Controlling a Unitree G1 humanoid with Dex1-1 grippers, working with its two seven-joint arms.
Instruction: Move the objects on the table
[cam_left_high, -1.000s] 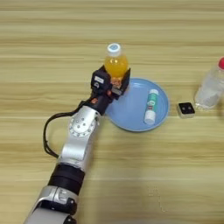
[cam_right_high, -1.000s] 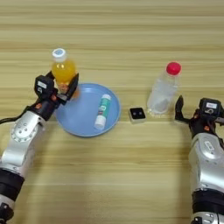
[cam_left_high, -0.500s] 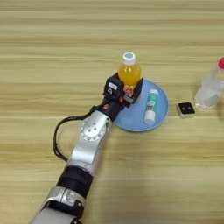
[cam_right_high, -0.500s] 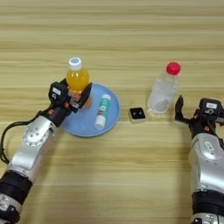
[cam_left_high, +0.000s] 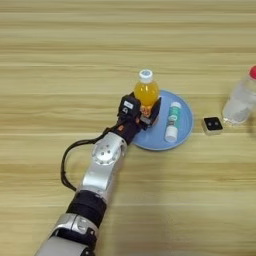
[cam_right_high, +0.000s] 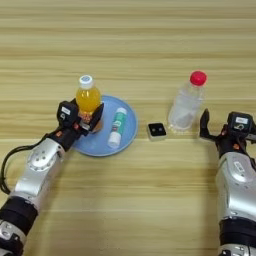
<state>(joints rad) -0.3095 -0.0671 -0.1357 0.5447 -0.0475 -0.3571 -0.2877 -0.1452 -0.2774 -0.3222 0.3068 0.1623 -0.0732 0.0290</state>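
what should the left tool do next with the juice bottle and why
Probably lower it and let go. The left tool grips the orange juice bottle upright over the blue plate, beside the green-and-white tube; whether its base touches the plate is unclear. The right tool waits beside the clear plastic bottle.

Table (cam_left_high: 60, 60): I see light wood, its plank grain running left to right.
Plate (cam_left_high: 184, 131): round, blue, lying near the middle.
Cube (cam_right_high: 157, 131): small, white with a black face, between plate and bottle.
Bottle (cam_right_high: 186, 102): clear, red cap, upright, rightmost.
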